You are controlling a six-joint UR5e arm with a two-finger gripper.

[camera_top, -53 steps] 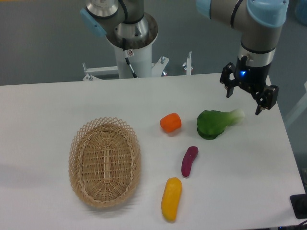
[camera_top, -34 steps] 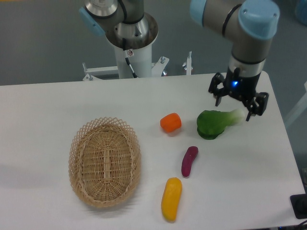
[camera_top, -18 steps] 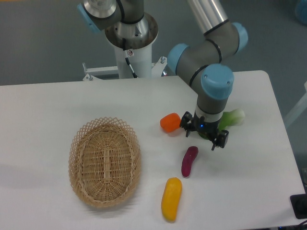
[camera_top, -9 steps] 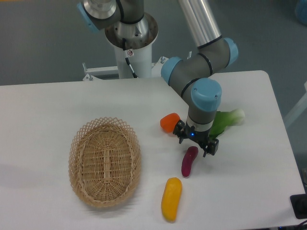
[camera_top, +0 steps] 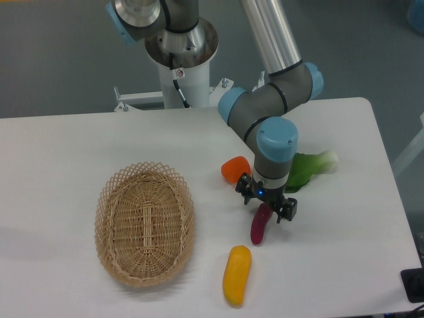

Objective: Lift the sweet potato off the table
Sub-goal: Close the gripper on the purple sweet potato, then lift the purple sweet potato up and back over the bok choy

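The sweet potato [camera_top: 258,228] is a slim magenta-purple piece lying on the white table [camera_top: 59,165], right of centre. My gripper [camera_top: 265,207] is open and hangs straight over its upper end, one finger on each side. The fingers do not hold it. The arm's wrist hides the top tip of the sweet potato.
A short orange piece [camera_top: 233,169] lies just up-left of the gripper. A green leafy vegetable [camera_top: 310,168] lies behind the arm to the right. A long yellow piece [camera_top: 236,274] lies below the sweet potato. A wicker basket [camera_top: 144,222] stands at the left.
The gripper has swung from the table's far right edge, past the green vegetable, down and left to sit over the sweet potato. The objects have not moved.
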